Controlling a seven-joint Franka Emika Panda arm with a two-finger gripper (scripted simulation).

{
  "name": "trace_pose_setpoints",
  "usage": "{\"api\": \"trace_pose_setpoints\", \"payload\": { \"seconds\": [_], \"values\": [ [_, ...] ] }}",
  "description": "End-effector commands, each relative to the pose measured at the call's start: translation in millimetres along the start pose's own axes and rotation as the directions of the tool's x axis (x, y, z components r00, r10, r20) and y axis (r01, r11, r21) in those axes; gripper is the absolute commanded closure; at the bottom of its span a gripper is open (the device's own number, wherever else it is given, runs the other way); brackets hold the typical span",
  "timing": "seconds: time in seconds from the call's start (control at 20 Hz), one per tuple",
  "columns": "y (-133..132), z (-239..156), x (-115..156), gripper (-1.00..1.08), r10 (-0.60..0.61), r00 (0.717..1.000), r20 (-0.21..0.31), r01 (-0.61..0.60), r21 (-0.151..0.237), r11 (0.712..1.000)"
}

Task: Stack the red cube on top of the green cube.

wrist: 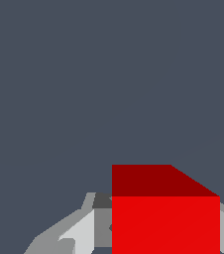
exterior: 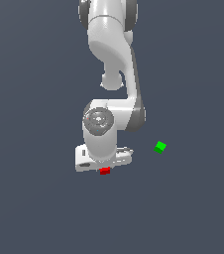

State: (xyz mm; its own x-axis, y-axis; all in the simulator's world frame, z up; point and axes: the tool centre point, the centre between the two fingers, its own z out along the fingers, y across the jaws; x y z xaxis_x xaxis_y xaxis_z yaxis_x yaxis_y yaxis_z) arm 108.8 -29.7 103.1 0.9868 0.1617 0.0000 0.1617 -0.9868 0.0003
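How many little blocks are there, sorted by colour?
Red: 1, the red cube right under the end effector.
Green: 1, the green cube, off on its own at the exterior view's right.
Total: 2.

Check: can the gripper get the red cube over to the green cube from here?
Probably yes. The green cube sits apart, nothing between it and the red cube at the gripper.
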Motion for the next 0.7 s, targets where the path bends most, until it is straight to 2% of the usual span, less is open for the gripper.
{"api": "trace_pose_setpoints", "payload": {
  "seconds": [0.0,0.65],
  "values": [
    [-21.5,2.6,-7.3,1.08,-0.001,1.000,-0.001,0.001,0.000,1.000],
    [-163.6,22.6,-54.0,1.08,-0.001,1.000,-0.001,0.001,0.000,1.000]
  ]
}}
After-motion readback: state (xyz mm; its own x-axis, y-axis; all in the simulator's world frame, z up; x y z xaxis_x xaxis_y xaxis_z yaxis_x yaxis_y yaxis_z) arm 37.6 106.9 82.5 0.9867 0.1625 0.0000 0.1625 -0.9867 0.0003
